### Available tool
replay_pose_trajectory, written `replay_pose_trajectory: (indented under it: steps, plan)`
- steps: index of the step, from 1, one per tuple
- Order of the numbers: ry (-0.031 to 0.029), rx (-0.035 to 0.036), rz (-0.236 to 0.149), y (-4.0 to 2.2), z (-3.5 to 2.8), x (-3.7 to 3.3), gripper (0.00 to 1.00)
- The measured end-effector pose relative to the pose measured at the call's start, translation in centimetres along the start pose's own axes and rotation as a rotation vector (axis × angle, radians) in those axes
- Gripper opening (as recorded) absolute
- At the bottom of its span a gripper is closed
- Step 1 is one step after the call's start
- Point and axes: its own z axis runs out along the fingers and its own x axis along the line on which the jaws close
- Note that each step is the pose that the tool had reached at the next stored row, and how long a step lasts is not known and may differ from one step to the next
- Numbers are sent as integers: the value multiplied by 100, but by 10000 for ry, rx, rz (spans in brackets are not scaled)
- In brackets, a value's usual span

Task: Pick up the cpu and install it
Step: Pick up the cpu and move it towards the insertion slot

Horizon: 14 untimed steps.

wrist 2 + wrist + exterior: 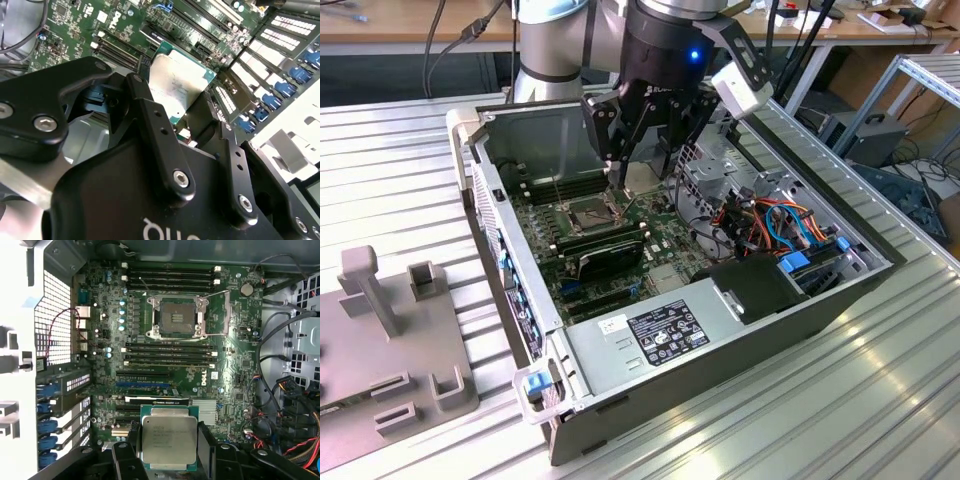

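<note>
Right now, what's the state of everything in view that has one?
cpu, clamped by its edges, hanging above the motherboard, not seated.
gripper, jaws shut on the cpu.
socket, empty, frame open.
computer case, side open, interior exposed.

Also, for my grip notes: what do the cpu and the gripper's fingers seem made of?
The cpu: dull silver-grey metal lid with soft sheen, green board rim. The fingers: matte black, screwed together, probably coated metal or hard plastic; unclear which.
</note>
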Motion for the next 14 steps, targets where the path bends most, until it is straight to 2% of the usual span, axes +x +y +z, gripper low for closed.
replay_pose_trajectory:
  steps: [8, 14]
  plan:
    - [0, 0, 0, -3, 9, -178, 55]
    - [0, 0, 0, -5, 12, -275, 55]
